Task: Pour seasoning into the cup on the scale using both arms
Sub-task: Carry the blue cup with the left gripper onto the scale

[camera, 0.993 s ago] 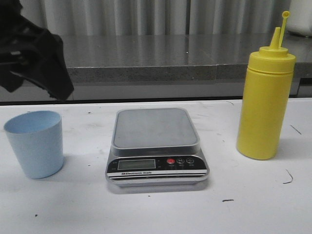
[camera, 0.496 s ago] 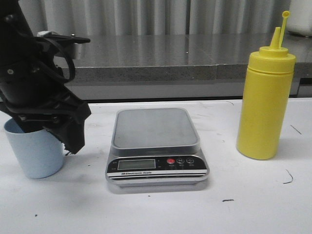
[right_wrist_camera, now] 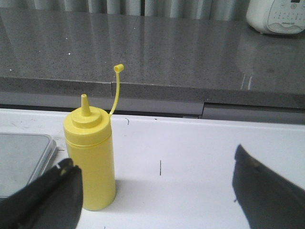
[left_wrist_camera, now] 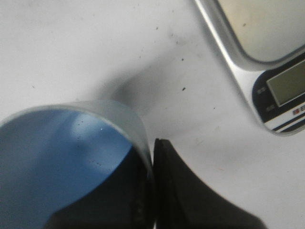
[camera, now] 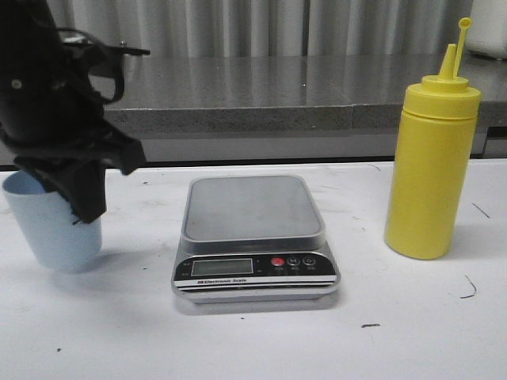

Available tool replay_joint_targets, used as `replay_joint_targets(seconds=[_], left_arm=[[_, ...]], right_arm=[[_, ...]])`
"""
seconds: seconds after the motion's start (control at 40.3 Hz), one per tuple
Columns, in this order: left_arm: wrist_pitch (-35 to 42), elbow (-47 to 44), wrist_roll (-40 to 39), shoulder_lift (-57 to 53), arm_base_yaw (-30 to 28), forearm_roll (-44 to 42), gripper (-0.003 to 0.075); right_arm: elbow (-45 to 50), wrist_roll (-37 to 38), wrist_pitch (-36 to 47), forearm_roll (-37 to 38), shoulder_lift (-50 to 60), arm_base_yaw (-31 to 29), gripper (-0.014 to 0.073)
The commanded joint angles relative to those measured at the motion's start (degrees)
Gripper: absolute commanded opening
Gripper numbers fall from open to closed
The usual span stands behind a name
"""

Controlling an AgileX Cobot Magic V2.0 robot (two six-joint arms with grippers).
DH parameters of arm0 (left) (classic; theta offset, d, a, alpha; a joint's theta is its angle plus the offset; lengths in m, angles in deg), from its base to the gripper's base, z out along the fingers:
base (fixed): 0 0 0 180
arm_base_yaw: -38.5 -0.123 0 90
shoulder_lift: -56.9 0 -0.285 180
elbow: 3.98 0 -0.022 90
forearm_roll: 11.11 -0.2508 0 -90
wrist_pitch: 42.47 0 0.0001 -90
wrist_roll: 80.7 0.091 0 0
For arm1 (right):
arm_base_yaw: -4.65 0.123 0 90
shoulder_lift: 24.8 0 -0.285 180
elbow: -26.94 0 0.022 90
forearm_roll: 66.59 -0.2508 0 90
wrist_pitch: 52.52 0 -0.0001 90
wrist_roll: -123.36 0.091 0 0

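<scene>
A white table [camera: 261, 348] fills the front view, and a silver kitchen scale [camera: 255, 237] sits near its middle; everything else is placed from that scale.

The scale's front edge, nearest the camera, carries a small display with one red button and two dark buttons beside it. Behind them is a grey square platform with nothing on it.

To the left of the scale, a little apart from it, is a pale blue cup [camera: 57, 237], tilted a little and just off the table. The left gripper [camera: 67, 190], black with black cables, has come down over the cup and hides its rim and upper right side. In the left wrist view one black finger [left_wrist_camera: 190, 200] lies against the outside of the cup's [left_wrist_camera: 62, 162] wall, with the scale's [left_wrist_camera: 267, 71] corner off to the far side. The cup is gripped by its wall.

To the right of the scale, well apart from it, a tall yellow squeeze bottle [camera: 432, 170] stands upright, its cone nozzle uncovered and its tethered cap sticking up beside it.

The right gripper [right_wrist_camera: 157, 195] shows only in the right wrist view, with its two black fingers spread wide and nothing between them. The bottle [right_wrist_camera: 93, 157] stands beyond them, untouched.

Farther back, behind the scale, a grey stone counter [camera: 301, 95] runs across, with pale curtains [camera: 238, 24] behind it.
</scene>
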Motion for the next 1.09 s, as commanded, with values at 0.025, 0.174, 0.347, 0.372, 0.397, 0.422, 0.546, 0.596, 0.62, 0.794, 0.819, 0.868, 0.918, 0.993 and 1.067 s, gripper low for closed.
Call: replay_joint_targets(seconds=[0.025, 0.174, 0.347, 0.372, 0.397, 0.422, 0.546, 0.596, 0.62, 0.794, 0.819, 0.868, 0.918, 0.993, 1.067], left_arm=[[-4.28, 8.47, -0.16, -2.03, 1.28, -0.08, -0.002], [-7.39, 17.11, 1.58, 0.26, 4.89, -0.08, -0.002], [-10.49, 27.64, 1.21, 6.51, 9.2, -0.08, -0.002], [-10.99, 29.43, 1.21, 7.72, 9.76, -0.08, -0.002], [-11.52, 30.72, 1.21, 8.63, 10.01, -0.08, -0.002], [-12.25, 31.96, 1.21, 9.54, 10.49, -0.08, -0.002], [-14.45, 38.1, 1.21, 14.29, 12.07, -0.08, -0.002], [-14.7, 39.97, 1.21, 15.92, 12.55, -0.08, -0.002], [-14.82, 40.72, 1.21, 16.59, 12.59, -0.08, -0.002], [-14.67, 43.04, 1.58, 19.46, 13.51, 0.04, -0.0019], [-14.67, 43.04, 1.58, 19.61, 13.51, 0.04, -0.0019], [-14.67, 43.04, 1.58, 19.97, 13.51, 0.04, -0.0019], [-14.49, 43.04, 1.58, 20.22, 13.51, 0.04, -0.0015], [-14.44, 43.04, 1.58, 20.65, 13.51, 0.04, 0.0014], [-14.33, 43.04, 1.58, 20.94, 13.51, 0.04, 0.0087]], right_arm=[[-1.93, -0.1, 3.95, -0.01, -1.01, -0.35, 0.0652], [-1.93, -0.1, 3.88, -0.01, -1.01, -0.35, 0.0652], [-1.93, -0.1, 3.89, 0.04, -1.01, -0.35, 0.0652], [-1.93, -0.1, 3.89, 0.04, -1.01, -0.35, 0.0652], [-1.93, -0.1, 3.89, 0.04, -1.01, -0.35, 0.0652], [-1.93, -0.1, 3.89, 0.04, -1.01, -0.35, 0.0652], [-1.93, -0.1, 3.89, 0.04, -1.01, -0.35, 0.0652], [-1.93, -0.1, 3.89, 0.04, -1.01, -0.35, 0.0652], [-1.93, -0.1, 3.89, 0.04, -1.01, -0.35, 0.0652], [-1.93, -0.1, 3.89, 0.61, -1.01, -0.35, 0.0652], [-1.93, -0.1, 3.89, 0.68, -1.01, -0.35, 0.0652], [-1.93, -0.1, 3.89, 0.77, -1.01, -0.35, 0.0652], [-1.93, -0.1, 3.89, 0.77, -1.01, -0.35, 0.0652], [-1.93, -0.1, 3.89, 0.77, -1.01, -0.35, 0.0652], [-1.93, -0.1, 3.89, 0.77, -1.01, -0.35, 0.0652]])
